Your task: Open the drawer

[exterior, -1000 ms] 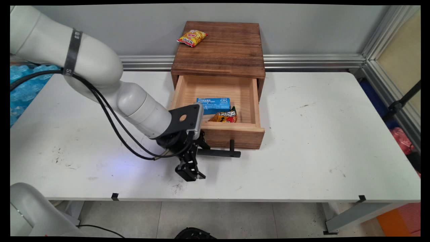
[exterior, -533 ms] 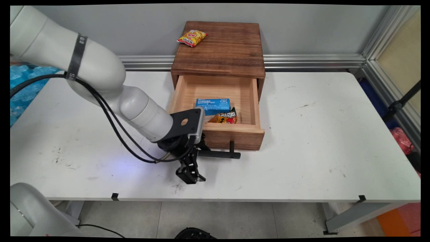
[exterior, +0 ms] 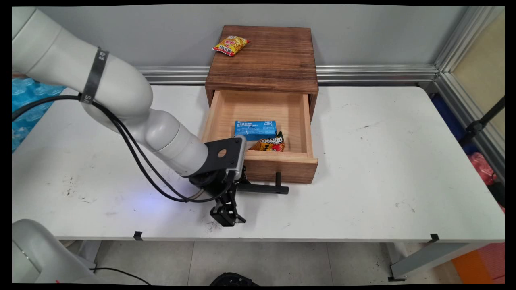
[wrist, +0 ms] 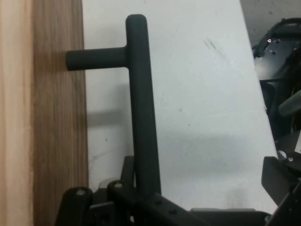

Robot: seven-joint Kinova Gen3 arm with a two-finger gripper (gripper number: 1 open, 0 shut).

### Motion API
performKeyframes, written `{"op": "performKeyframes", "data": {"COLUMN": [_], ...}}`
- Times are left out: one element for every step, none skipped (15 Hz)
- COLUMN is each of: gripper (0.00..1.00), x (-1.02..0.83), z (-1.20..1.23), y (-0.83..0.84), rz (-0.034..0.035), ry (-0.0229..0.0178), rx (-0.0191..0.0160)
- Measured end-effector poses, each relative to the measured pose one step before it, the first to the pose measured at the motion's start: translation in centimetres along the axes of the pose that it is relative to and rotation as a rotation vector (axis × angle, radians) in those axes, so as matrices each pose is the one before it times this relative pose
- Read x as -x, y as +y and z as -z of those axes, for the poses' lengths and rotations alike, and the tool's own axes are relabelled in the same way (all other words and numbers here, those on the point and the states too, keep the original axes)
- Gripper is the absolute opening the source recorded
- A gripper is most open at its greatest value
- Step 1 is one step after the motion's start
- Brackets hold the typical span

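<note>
The gripper [exterior: 228,215] hangs over the white table [exterior: 363,161] just in front of the drawer's black handle [exterior: 264,188]; whether its fingers are open or closed cannot be told. Behind the handle, the open drawer [exterior: 278,167] holds a blue box [exterior: 254,128] and an orange snack packet [exterior: 269,143]. Farther back, a yellow packet [exterior: 230,44] lies on the cabinet top [exterior: 274,60].

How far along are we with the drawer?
Done: the drawer stands pulled out, with a blue box and an orange packet inside. In hand: the claw is at the handle; its grip is unclear. Left, perhaps: a yellow packet lies on the cabinet.
</note>
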Motion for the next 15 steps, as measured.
{"op": "performKeyframes", "data": {"gripper": [1.0,1.0,1.0,1.0,1.0,1.0,1.0,1.0,1.0,1.0,1.0,1.0,1.0,1.0,1.0], "x": [-0.042,-0.033,-0.046,-0.057,-0.048,-0.035,-0.047,-0.038,-0.026,-0.047,-0.049,-0.048,-0.053,-0.05,-0.043], "z": [-0.008,0.0,0.004,0.009,0.012,0.01,0.02,0.02,0.025,0.025,0.022,0.021,0.03,0.033,0.034], "y": [0.077,0.054,0.081,0.087,0.087,0.069,0.103,0.112,0.105,0.122,0.126,0.107,0.138,0.141,0.139], "rz": [-0.00001,-0.00009,-0.00006,0.00004,-0.00021,-0.00022,0.00003,-0.00006,0.00022,-0.00011,-0.0003,-0.00052,-0.0004,-0.00026,-0.00007], "ry": [-0.00016,-0.00004,0.00004,0.00008,0.00009,-0.00003,0.00008,-0.00013,0.00001,0.0002,0.00021,0.00042,0.00032,0.00027,0.0002], "rx": [0.00063,0.00028,0.0005,0.00046,0.00068,0.0007,0.001,0.00131,0.00119,0.00158,0.00197,0.00152,0.00198,0.00213,0.00221]}}
